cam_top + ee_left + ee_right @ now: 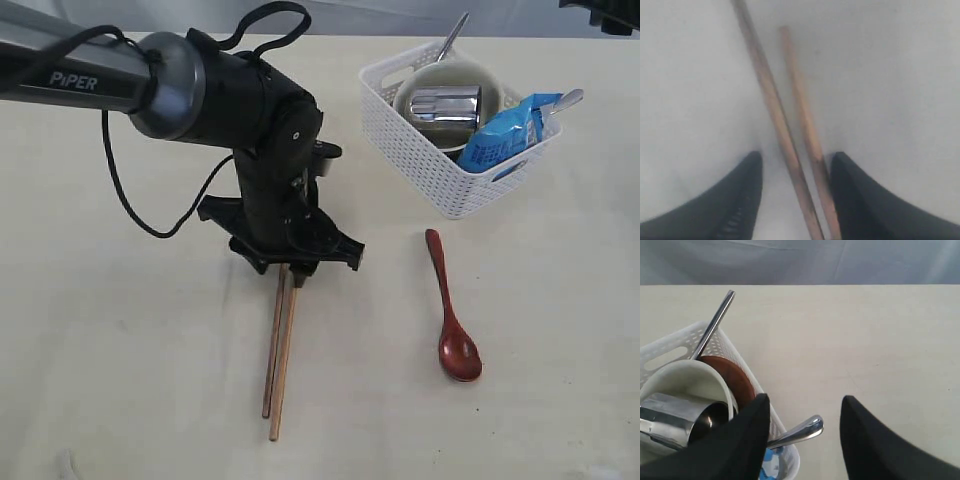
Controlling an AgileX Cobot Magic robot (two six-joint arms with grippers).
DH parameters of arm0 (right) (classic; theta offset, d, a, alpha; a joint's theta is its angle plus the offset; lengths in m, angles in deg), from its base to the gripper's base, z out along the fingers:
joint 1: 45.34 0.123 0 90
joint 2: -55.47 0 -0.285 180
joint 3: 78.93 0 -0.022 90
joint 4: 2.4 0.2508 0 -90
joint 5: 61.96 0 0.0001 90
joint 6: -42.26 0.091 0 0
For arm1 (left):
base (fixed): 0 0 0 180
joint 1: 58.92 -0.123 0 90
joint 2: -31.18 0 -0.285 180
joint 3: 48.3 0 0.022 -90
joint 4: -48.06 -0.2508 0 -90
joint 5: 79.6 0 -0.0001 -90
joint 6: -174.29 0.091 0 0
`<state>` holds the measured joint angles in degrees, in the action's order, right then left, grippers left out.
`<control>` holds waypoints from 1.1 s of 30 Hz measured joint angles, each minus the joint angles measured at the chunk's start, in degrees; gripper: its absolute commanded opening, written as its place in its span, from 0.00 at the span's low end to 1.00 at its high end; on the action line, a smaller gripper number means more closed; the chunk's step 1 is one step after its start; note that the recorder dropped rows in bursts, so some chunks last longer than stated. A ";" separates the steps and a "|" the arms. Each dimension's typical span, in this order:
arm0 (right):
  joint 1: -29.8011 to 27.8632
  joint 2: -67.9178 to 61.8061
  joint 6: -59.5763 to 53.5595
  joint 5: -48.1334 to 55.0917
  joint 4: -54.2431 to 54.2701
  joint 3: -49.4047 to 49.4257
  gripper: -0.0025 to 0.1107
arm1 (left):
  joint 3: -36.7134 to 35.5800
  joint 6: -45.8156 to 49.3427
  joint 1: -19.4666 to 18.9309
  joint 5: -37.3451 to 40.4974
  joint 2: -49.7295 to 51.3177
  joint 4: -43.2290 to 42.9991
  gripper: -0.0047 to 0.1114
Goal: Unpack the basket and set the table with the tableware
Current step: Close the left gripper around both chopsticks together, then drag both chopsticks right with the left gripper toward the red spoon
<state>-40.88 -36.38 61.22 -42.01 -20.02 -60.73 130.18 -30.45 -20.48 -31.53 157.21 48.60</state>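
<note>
The wide pale cream tabletop point(120, 380) looks matt, with faint wood grain. The two thin chopsticks point(281, 360) are bare brown wood, dull and finely streaked. The red-brown wooden spoon point(455, 335) is glossy, its bowl catching highlights. The white rectangular basket point(420, 160) is smooth moulded plastic, perforated in a woven-look pattern. Inside it, the steel cup point(445, 105) is mirror-bright, the cream bowl point(480, 75) smooth and softly shiny, the small brown plate point(732, 377) satiny. The slim steel handle point(715, 322) and the rounded steel handle point(800, 430) are polished. The blue snack bag point(505, 130) is crinkled glossy film. The black arm housing point(270, 130) is matt; its grey tube point(70, 80) has a metallic sheen.
</note>
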 measured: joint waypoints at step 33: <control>0.00 0.00 0.00 0.00 0.00 0.00 0.41 | 0.00 -5.73 0.00 -8.76 0.22 0.48 0.04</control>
<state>-40.88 -36.38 61.22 -42.01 -20.02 -60.73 130.18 -36.18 -20.48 -40.29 157.43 49.08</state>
